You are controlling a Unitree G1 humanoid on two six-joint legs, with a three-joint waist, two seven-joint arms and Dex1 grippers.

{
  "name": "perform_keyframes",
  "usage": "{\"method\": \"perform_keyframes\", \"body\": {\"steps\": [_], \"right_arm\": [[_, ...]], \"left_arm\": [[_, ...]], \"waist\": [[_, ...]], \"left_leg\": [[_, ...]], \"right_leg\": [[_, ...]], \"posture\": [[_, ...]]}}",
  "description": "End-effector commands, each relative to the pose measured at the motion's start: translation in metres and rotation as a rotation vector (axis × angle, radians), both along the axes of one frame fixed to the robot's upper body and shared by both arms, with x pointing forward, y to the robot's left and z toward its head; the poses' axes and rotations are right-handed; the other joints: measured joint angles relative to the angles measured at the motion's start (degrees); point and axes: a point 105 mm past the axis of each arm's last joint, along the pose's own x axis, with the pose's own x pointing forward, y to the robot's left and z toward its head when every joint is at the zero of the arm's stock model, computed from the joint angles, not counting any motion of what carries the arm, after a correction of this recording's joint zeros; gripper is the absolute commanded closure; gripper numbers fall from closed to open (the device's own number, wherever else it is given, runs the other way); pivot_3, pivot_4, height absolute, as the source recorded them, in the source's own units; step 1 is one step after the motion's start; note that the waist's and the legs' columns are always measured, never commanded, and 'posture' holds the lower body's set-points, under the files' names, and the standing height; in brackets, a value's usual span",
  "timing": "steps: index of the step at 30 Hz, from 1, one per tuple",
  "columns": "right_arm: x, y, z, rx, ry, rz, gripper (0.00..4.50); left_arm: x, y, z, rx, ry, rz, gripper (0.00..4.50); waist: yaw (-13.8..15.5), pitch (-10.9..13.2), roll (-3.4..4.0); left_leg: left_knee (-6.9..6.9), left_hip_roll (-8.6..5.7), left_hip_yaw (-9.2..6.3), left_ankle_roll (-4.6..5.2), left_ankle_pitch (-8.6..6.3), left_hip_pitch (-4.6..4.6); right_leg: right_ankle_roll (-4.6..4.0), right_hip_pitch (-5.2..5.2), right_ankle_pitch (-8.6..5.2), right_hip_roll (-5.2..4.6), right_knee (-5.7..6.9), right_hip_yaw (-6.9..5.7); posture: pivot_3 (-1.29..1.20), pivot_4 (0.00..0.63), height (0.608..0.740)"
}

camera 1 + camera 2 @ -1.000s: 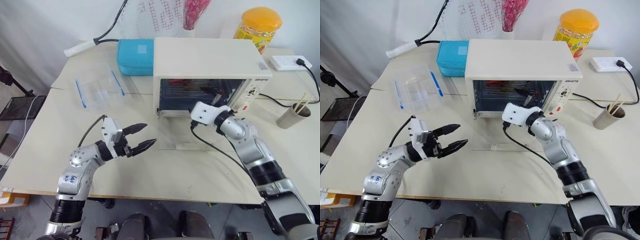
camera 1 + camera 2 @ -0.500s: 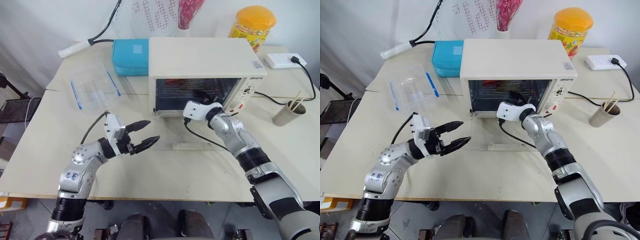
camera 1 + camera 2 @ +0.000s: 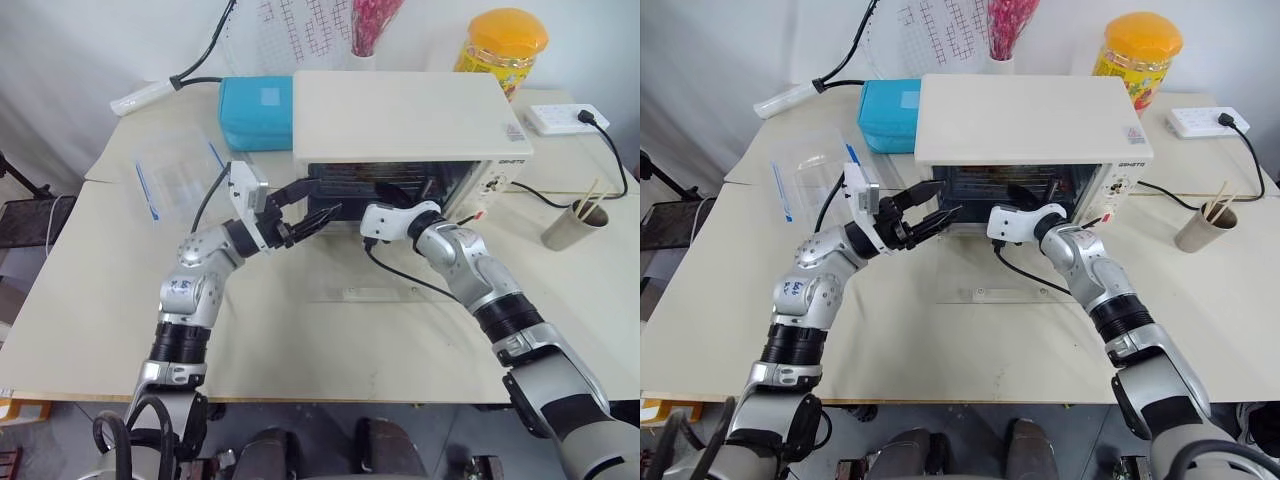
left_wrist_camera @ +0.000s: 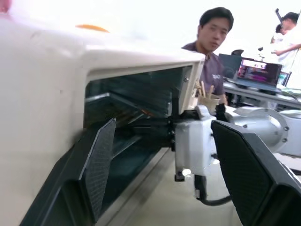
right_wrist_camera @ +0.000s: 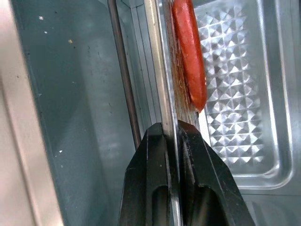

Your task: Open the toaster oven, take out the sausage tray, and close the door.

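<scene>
Cream tabletop [image 3: 90, 290] fills the scene under a white backdrop, and the toaster oven [image 3: 400, 115] stands at its far middle. Its door [image 3: 380, 285] lies folded down flat toward the near edge, glass up, so the cavity is open to both arms.

Inside the cavity sits the sausage tray [image 5: 235, 94], with one red sausage [image 5: 189, 52] lying lengthwise just beside the front lip. That lip runs left to right across the oven mouth, and the right gripper [image 5: 170, 136] reaches straight in from the near side, its two black fingers pinched tight on the thin metal edge. The pull that follows, as I judge it, must come straight back toward the near edge, along the tray's slide and over the lowered door.

Left gripper [image 3: 305, 212] hangs at the left corner of the oven mouth with its fingers spread wide and nothing between them; it is close enough to take the tray's left end once that end clears the opening.

Well off the pull line are a teal box [image 3: 258, 112] at the far left of the oven, a clear plastic container [image 3: 180, 175] left of the door, a yellow jar [image 3: 505, 45] at the far right, a power strip [image 3: 568, 118] and a paper cup [image 3: 570, 225] to the right. In the left wrist view a person [image 4: 214, 52] sits beyond the table
</scene>
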Motion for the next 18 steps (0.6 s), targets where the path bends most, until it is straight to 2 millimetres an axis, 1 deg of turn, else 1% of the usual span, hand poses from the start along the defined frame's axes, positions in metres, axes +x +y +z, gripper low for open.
{"method": "perform_keyframes", "body": {"steps": [1, 4, 5, 8, 11, 14, 17, 18], "right_arm": [[-0.020, 0.017, 0.032, 0.074, -0.099, 0.104, 4.49], [-0.035, 0.015, 0.032, 0.083, -0.093, 0.117, 4.49], [-0.045, 0.015, 0.030, 0.071, -0.097, 0.139, 4.49], [-0.073, 0.013, 0.021, 0.109, -0.052, 0.172, 4.49], [-0.096, 0.011, 0.013, 0.098, -0.024, 0.185, 4.49], [-0.120, 0.008, 0.001, 0.081, 0.011, 0.183, 4.49], [-0.133, 0.006, -0.005, 0.062, 0.027, 0.178, 4.49], [-0.137, 0.005, -0.007, 0.055, 0.033, 0.178, 4.49]], "left_arm": [[0.008, 0.012, 0.013, -0.046, -0.006, 0.049, 1.04], [0.010, 0.016, 0.013, -0.046, -0.002, 0.046, 1.04], [0.011, 0.018, 0.013, -0.050, 0.001, 0.049, 1.04], [0.012, 0.029, 0.010, -0.072, 0.040, 0.077, 1.04], [0.006, 0.039, 0.002, -0.073, 0.068, 0.081, 1.04], [-0.007, 0.046, -0.012, -0.045, 0.109, 0.067, 1.04], [-0.015, 0.051, -0.018, -0.045, 0.149, 0.070, 1.04], [-0.015, 0.052, -0.023, -0.041, 0.200, 0.086, 1.04]], "waist": [[0.05, 0.00, 0.00], [0.03, 0.00, -0.01], [0.05, 0.00, -0.01], [0.18, 0.01, -0.02], [0.03, 0.01, -0.02], [0.24, 0.01, -0.01], [0.51, 0.03, -0.06], [0.77, 0.05, -0.08]], "left_leg": [[-0.03, -0.01, -0.03, 0.00, 0.00, -0.01], [-0.11, -0.01, -0.04, 0.00, 0.00, -0.02], [-0.11, 0.00, -0.04, -0.01, 0.00, -0.02], [-0.10, 0.00, -0.03, -0.04, 0.03, -0.03], [-0.08, 0.00, 0.07, -0.06, 0.03, -0.01], [-0.08, 0.02, 0.10, -0.08, 0.06, 0.06], [-0.04, -0.01, 0.07, -0.09, 0.06, 0.05], [0.01, -0.03, 0.06, -0.09, 0.06, 0.04]], "right_leg": [[0.00, -0.01, 0.00, 0.00, -0.01, -0.03], [0.00, -0.06, 0.00, 0.00, -0.01, -0.07], [0.00, -0.07, 0.00, 0.00, -0.01, -0.08], [0.00, -0.06, 0.00, 0.00, -0.04, -0.08], [0.00, -0.06, 0.00, 0.00, -0.06, -0.02], [0.00, -0.04, 0.00, 0.00, -0.02, 0.03], [0.00, -0.02, 0.00, -0.01, -0.03, 0.06], [0.00, 0.01, 0.00, -0.03, -0.03, 0.07]], "posture": [[0.00, 0.150, 0.740], [0.00, 0.150, 0.740], [0.00, 0.150, 0.740], [0.00, 0.150, 0.740], [0.00, 0.150, 0.740], [0.00, 0.150, 0.740], [0.00, 0.150, 0.740], [0.00, 0.150, 0.740]]}}
